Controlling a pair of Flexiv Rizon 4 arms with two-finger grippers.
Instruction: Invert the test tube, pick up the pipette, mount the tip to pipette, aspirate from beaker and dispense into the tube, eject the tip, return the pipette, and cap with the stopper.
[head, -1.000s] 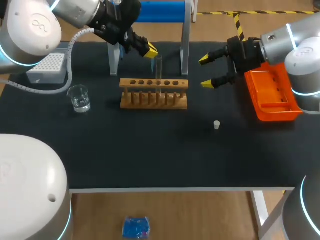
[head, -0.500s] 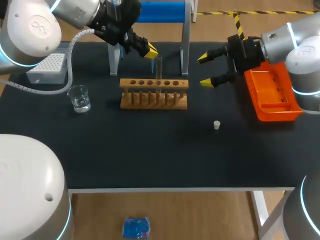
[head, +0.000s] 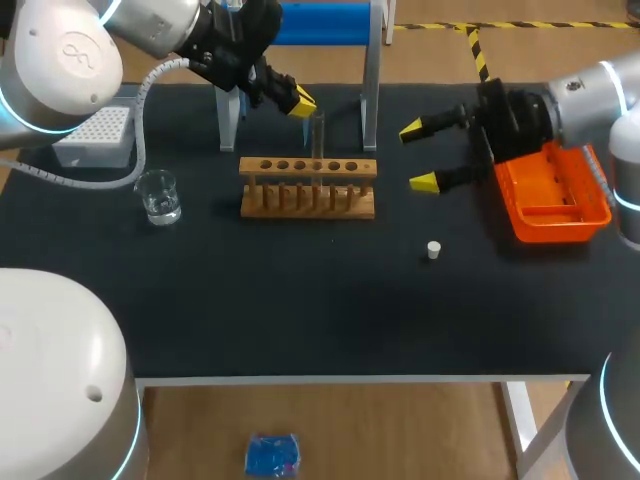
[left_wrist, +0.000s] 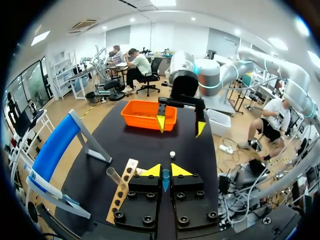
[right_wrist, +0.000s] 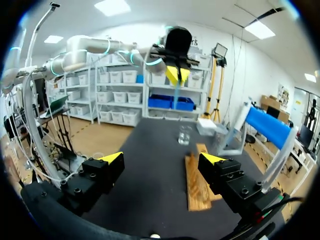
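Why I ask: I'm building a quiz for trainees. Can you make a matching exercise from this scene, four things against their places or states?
Things
1. beaker
2. white stopper
3. test tube
4. right pincer

Places or states
A. standing upright in the wooden rack
B. open, holding nothing, beside the orange tray
C. alone on the bare table, right of the rack
D. left of the rack, near the white box

Pairs: 1-D, 2-C, 3-A, 4-B
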